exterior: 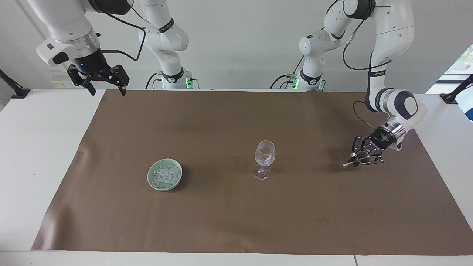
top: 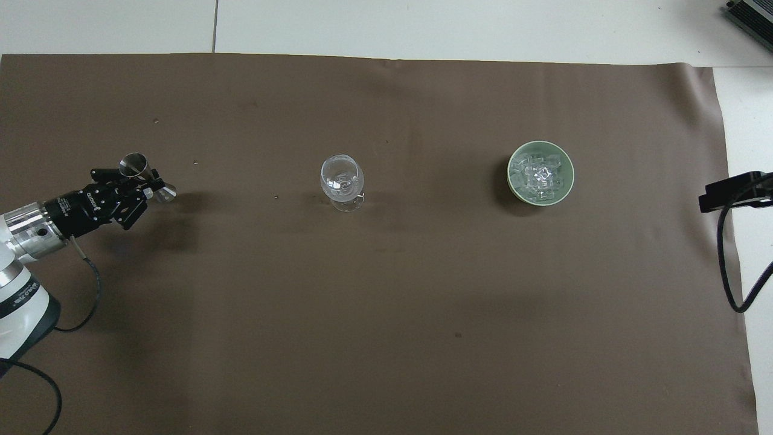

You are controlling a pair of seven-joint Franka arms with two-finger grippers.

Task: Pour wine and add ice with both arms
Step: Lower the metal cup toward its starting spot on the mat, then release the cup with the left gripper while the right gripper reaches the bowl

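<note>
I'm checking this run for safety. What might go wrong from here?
The left claw is shut on a metal jigger, held tilted low over the brown mat; set down like this, it may tip or roll. The wine glass stands unsupported on a thin stem, so any brush could topple it. The right claw waits open, away from the ice.

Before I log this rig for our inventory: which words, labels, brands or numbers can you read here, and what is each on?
None can be read with certainty.
White lettering on the left arm's black forearm band: blurred.
White print on the black left hand: too small.
Lettering on the right arm's black band: too small.
Small steel measuring cup in the left hand, clear wine glass, pale green bowl: no marks visible.
</note>
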